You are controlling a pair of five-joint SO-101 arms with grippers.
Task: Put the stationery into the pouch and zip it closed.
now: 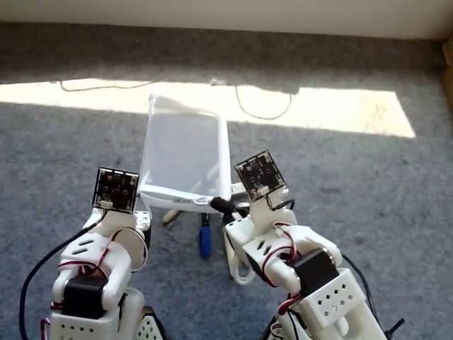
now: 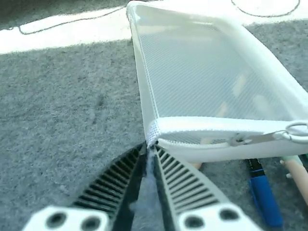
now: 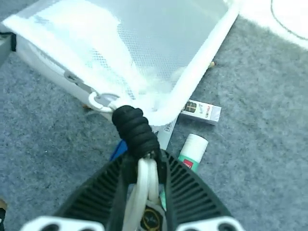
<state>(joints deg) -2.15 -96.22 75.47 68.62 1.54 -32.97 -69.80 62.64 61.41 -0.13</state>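
While the white mesh pouch [image 1: 185, 149] has its zip edge held up off the grey carpet, turned toward the two arms, each gripper grips one end of that edge. The left gripper [image 2: 149, 150] sits at the pouch's near left corner, its ribbed jaws drawn together on the woven tab of the pouch [image 2: 207, 72], so the bag spreads away from the fingertips. From that corner the zip edge runs across to the metal slider and the zip ring [image 2: 298, 129] at the far end.

The right gripper [image 3: 143, 163] is at the opposite near corner. Its jaws are clamped on the pull cord [image 3: 137, 130], a white loop bound with a black knot that leads straight from the fingertips to the zip ring [image 3: 101, 101]; the pouch [image 3: 144, 43] lies just beyond the knot.

Stationery rests on the carpet outside the bag. A blue pen [image 1: 204, 239] pokes out from under the near edge between the two grippers, with a pencil [image 2: 298, 173] beside it. A glue stick [image 3: 192, 149] and a small box [image 3: 201, 111] lie just beside the right corner. Pale shapes show through the mesh, but I cannot tell whether they are inside or beneath.
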